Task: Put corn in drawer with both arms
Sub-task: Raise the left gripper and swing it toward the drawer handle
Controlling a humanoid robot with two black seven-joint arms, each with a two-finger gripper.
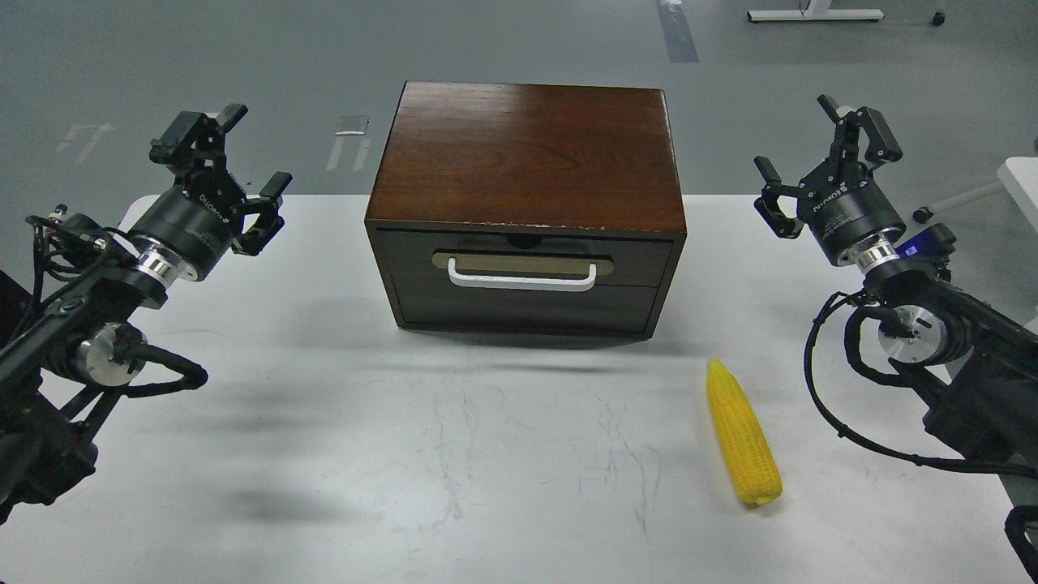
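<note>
A bright yellow corn [742, 435] lies on the white table [454, 454], front right, its pointed tip toward the cabinet. The drawer [523, 258] is pushed shut in the dark wood cabinet [527, 154]; its white bar handle [521, 281] faces me under a brass-coloured plate. My left gripper [249, 153] hangs raised at the far left, open and empty, well left of the cabinet. Raised at the far right, my right gripper [823, 150] is open and empty too, behind and to the right of the corn.
A plain dark panel [523, 307] fills the cabinet front below the drawer. Grey floor with tape marks lies beyond the table's far edge. A white furniture base [813, 14] stands at the top right, and another white surface [1023, 182] at the right edge.
</note>
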